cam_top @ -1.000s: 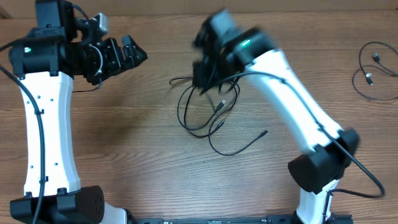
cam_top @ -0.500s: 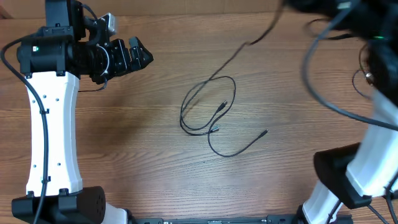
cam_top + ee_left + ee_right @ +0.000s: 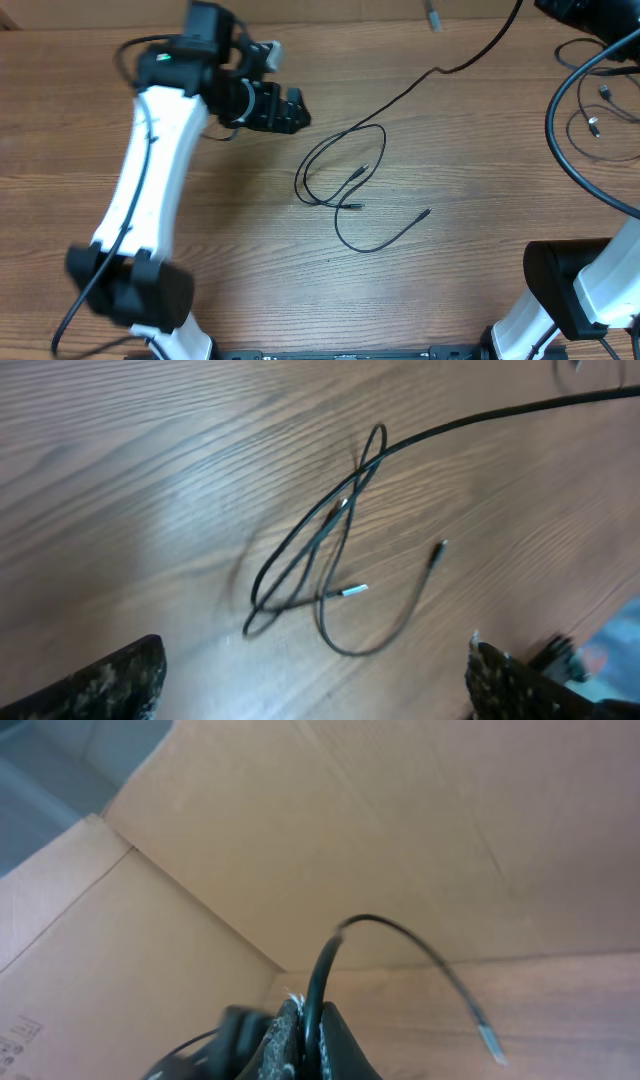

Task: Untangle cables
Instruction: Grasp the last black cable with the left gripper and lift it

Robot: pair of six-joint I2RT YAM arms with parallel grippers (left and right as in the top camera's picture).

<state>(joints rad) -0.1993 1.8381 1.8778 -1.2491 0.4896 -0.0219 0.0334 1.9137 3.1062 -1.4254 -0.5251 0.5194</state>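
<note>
my right claw (image 3: 305, 1042) is squeezed tight on the black cable (image 3: 316, 980), and the short end curls out above my pads with a little silver tip (image 3: 491, 1043). brown cardboard (image 3: 300, 820) is behind it. from my claw the cable runs down to the tangle (image 3: 343, 170) lying on the wooden table (image 3: 450, 285). my left claw (image 3: 294, 111) is up and to the left of the tangle, its fingers (image 3: 120, 675) spread wide with nothing in them, not touching it. far to the right of the tangle sits another small bunch of cable (image 3: 598, 125).
</note>
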